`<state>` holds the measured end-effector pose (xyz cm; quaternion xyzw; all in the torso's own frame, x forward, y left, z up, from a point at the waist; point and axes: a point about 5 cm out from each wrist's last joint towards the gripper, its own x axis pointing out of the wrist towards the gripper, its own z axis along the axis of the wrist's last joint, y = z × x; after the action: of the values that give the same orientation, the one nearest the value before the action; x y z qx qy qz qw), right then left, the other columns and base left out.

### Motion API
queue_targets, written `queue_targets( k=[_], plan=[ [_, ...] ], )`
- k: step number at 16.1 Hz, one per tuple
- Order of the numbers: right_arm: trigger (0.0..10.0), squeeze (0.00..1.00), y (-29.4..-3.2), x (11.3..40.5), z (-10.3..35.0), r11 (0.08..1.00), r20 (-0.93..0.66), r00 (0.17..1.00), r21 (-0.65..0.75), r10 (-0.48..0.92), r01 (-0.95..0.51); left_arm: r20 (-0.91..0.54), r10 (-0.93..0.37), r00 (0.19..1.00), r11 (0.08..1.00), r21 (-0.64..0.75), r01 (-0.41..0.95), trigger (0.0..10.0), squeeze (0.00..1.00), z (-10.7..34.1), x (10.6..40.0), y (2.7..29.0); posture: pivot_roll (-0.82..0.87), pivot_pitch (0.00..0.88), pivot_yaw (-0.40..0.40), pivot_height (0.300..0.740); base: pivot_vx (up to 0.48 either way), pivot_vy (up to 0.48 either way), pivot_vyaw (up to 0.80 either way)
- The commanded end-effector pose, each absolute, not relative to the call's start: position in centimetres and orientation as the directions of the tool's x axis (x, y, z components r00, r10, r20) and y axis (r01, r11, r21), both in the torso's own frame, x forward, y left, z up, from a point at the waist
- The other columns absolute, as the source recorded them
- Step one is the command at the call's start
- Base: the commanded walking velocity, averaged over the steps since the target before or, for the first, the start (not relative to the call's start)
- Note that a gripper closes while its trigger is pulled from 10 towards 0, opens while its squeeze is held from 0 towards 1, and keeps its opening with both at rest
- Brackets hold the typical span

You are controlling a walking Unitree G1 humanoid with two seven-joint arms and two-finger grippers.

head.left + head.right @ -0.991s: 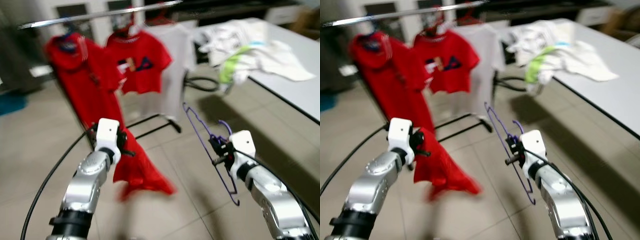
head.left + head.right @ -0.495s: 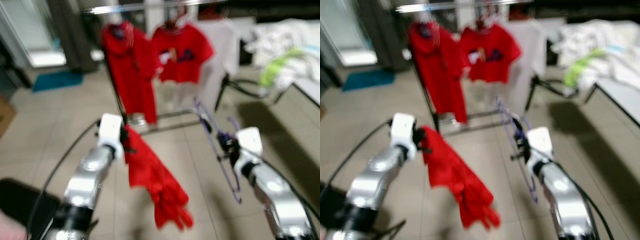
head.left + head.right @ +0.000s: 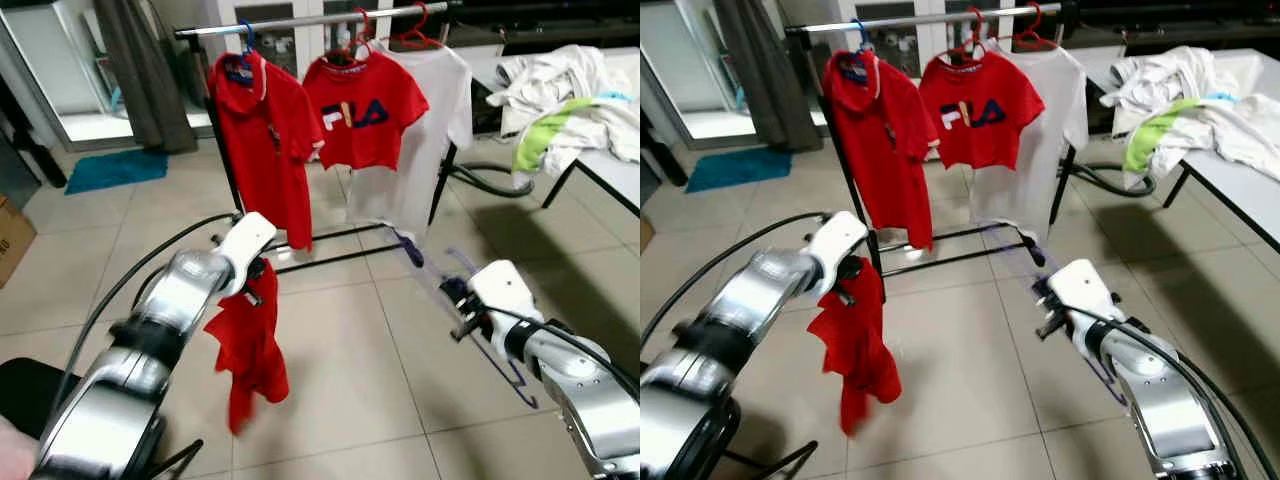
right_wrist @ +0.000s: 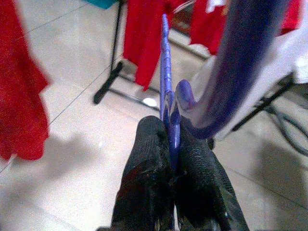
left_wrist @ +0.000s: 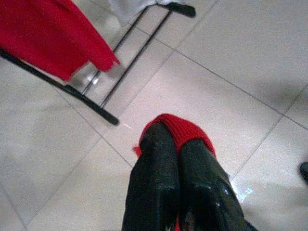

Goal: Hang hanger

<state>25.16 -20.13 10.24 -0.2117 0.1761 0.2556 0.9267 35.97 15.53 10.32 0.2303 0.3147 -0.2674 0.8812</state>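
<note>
From the left eye view, the left gripper (image 3: pixel 258 272) holds a red shirt (image 3: pixel 248 350) that hangs limp above the tiled floor (image 3: pixel 340 370). The right gripper (image 3: pixel 452 300) is clamped on a purple hanger (image 3: pixel 420 262), in front of the clothes rack (image 3: pixel 300 18), where two red shirts and a white shirt (image 3: pixel 425 130) hang. A heap of clothes (image 3: pixel 570 95) lies on the tabletop's near edge at far right.

In the left wrist view, the black fingers (image 5: pixel 154 187) are pinched together on red cloth, with the rack's foot (image 5: pixel 91 103) beyond.

In the right wrist view, the fingers (image 4: pixel 197 178) squeeze the hanger's thin bar, its hook (image 4: pixel 226 82) curling just above.
</note>
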Motion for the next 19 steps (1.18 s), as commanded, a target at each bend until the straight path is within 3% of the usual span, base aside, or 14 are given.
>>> queue_targets(
  k=[1,5,9,16,19],
  plan=[
    [10.0,0.00,-19.1,24.7,10.7,0.712,-0.467,0.750,-0.303,0.469,-0.634,-0.649,-0.306,0.696,0.769,0.262,0.583,0.0,0.00,12.0,37.4,15.6,-0.05,0.000,0.097,0.740,0.000,0.000,0.00],
    [10.0,0.00,-17.2,23.7,10.2,0.557,-0.537,0.608,-0.278,0.585,-0.782,-0.660,-0.305,0.687,0.720,0.313,0.620,0.0,0.00,13.0,38.5,14.5,-0.05,0.000,0.107,0.740,0.000,0.000,0.00],
    [10.0,0.00,-15.1,24.0,10.7,0.480,-0.516,0.528,-0.236,0.675,-0.845,-0.633,-0.312,0.709,0.768,0.272,0.580,0.0,0.00,13.4,39.0,13.3,-0.03,0.000,0.099,0.740,0.000,0.000,0.00],
    [10.0,0.00,-12.0,24.7,10.9,0.485,-0.448,0.491,-0.137,0.747,-0.864,-0.583,-0.317,0.748,0.830,0.210,0.516,0.0,0.00,14.0,39.4,12.1,-0.02,0.000,0.084,0.740,0.000,0.000,0.00],
    [10.0,0.00,-12.2,25.8,10.4,0.579,-0.447,0.584,-0.166,0.677,-0.798,-0.567,-0.368,0.737,0.839,0.138,0.526,0.0,0.00,14.3,39.5,10.9,-0.03,0.000,0.098,0.740,0.000,0.000,0.00]
  ],
)
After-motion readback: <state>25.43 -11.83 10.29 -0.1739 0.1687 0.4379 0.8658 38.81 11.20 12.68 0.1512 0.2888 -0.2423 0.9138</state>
